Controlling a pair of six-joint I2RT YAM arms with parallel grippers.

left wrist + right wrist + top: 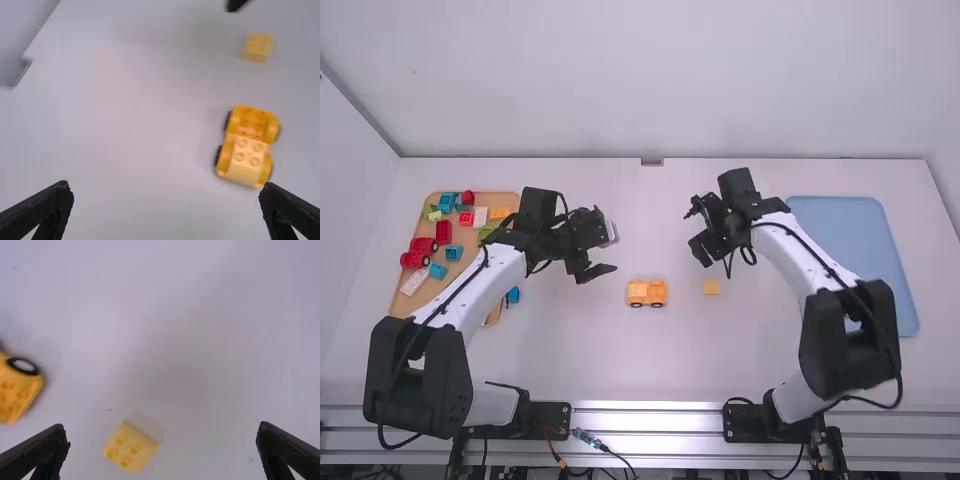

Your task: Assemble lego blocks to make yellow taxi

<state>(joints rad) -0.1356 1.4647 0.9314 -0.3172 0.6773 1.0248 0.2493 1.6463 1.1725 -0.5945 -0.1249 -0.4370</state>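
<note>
On the white table [620, 365], our wheeled yellow taxi body [647, 292] looks joined, a four-stud yellow block [711, 287] nearby apparently left to fit, as our left gripper [166, 191] and right gripper [162, 431] hang wide open and empty.

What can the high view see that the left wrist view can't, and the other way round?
High view: the blue tray, the tan tray and a red block on it.
Left wrist view: clear round bumps on the yellow car.
Both: the yellow car, the small yellow block and the left gripper.
</note>
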